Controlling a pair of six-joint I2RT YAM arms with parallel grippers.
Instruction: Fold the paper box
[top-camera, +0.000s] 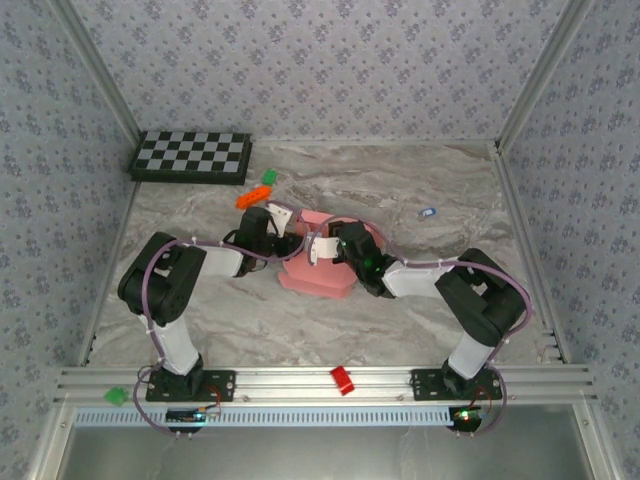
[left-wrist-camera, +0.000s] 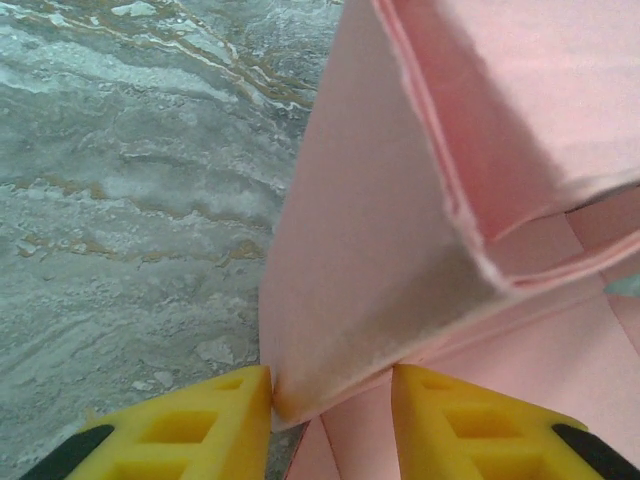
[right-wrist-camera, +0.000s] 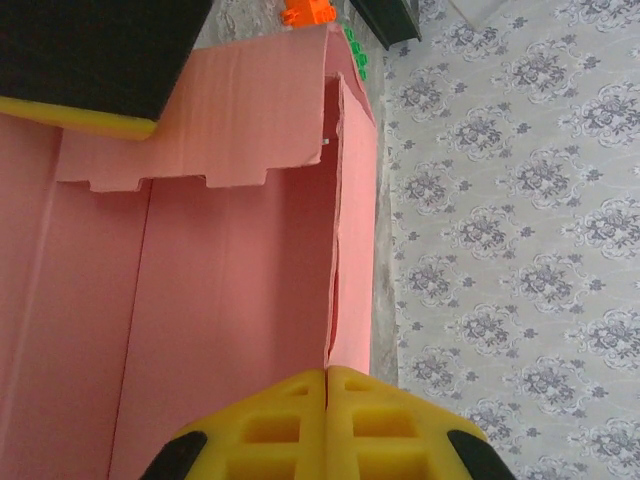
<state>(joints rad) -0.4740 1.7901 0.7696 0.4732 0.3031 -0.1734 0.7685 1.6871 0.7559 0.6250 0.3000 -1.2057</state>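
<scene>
My left gripper (left-wrist-camera: 330, 400) is part open around a raised wall of the paper box (top-camera: 318, 272) at table centre. My right gripper (right-wrist-camera: 326, 385), fully closed at three o'clock, braces the opposite fold.

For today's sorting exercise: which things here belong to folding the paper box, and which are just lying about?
Belongs to the job:
paper box
left hand
right hand

Lying about:
checkerboard
orange piece
red block
small blue item
green piece
</scene>
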